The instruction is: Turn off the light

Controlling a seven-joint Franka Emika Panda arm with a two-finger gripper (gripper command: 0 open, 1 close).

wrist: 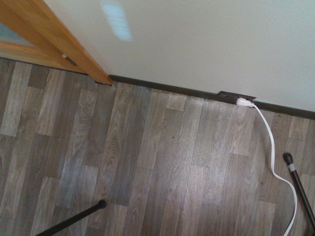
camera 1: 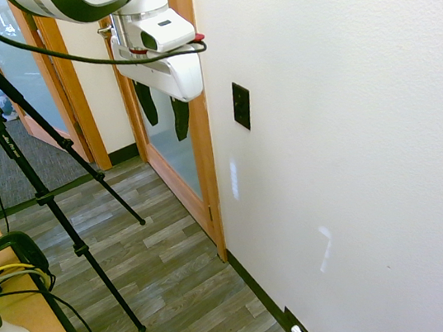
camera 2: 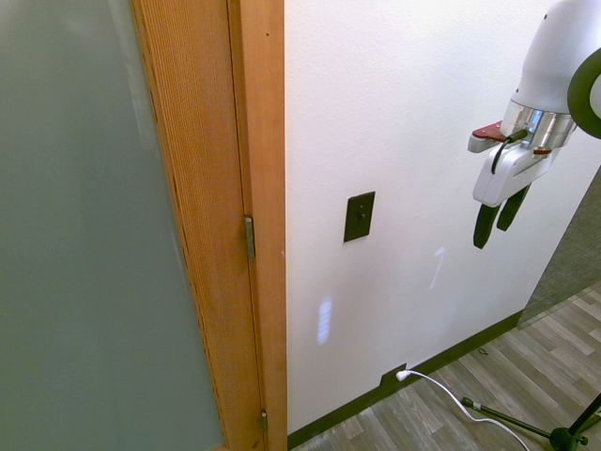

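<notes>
While I am looking for print, I am finding nothing legible: the small black upright rectangular switch plate point(camera 1: 241, 105) is carrying no readable marking. It is sitting flush on the white textured wall point(camera 1: 347, 114), just beside the orange-brown wooden door frame point(camera 2: 255, 216) with its frosted glass panel point(camera 2: 84, 235). My white two-finger gripper with black fingers point(camera 1: 162, 110) is hanging in the air, pointing downward, well apart from the switch plate and touching nothing; its jaws are standing slightly parted and holding nothing. Grey wood-grain plank flooring point(wrist: 147, 162) is running below, edged by a dark baseboard point(wrist: 167, 90). Low on the wall, a black outlet plate point(wrist: 235, 96) is taking a white plug with a white cord point(wrist: 273, 147).
</notes>
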